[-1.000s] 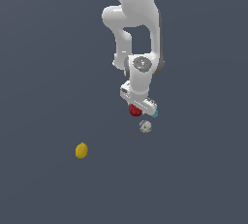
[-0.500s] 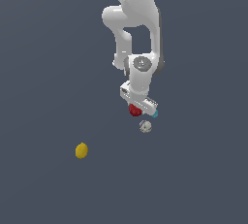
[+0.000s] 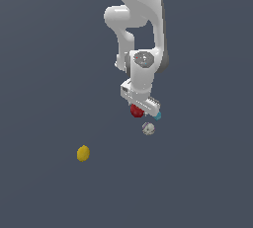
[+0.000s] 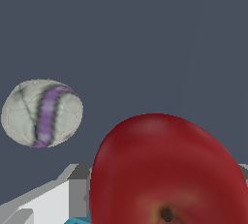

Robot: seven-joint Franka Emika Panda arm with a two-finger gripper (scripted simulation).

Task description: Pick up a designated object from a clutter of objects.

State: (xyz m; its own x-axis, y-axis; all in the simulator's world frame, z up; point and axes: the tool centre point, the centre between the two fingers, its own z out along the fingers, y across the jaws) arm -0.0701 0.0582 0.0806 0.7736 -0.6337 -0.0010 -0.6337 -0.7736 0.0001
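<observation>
The dark-red apple (image 3: 136, 111) sits under my gripper (image 3: 140, 107) in the exterior view. In the wrist view the apple (image 4: 164, 169) fills the space between the fingers (image 4: 77, 195), stem dimple facing the camera. A grey finger presses against each side of it, so the gripper is shut on it. The grey-white speckled ball (image 3: 148, 129) lies just beside the apple, apart from it, and shows a purple stripe in the wrist view (image 4: 42, 113). The cyan block (image 3: 157, 116) peeks out by the gripper; only a sliver (image 4: 77, 220) shows in the wrist view. The yellow oval (image 3: 83, 153) lies far off toward the exterior view's left.
The flat dark grey floor (image 3: 49, 49) surrounds everything. The white arm (image 3: 141, 29) rises above the gripper.
</observation>
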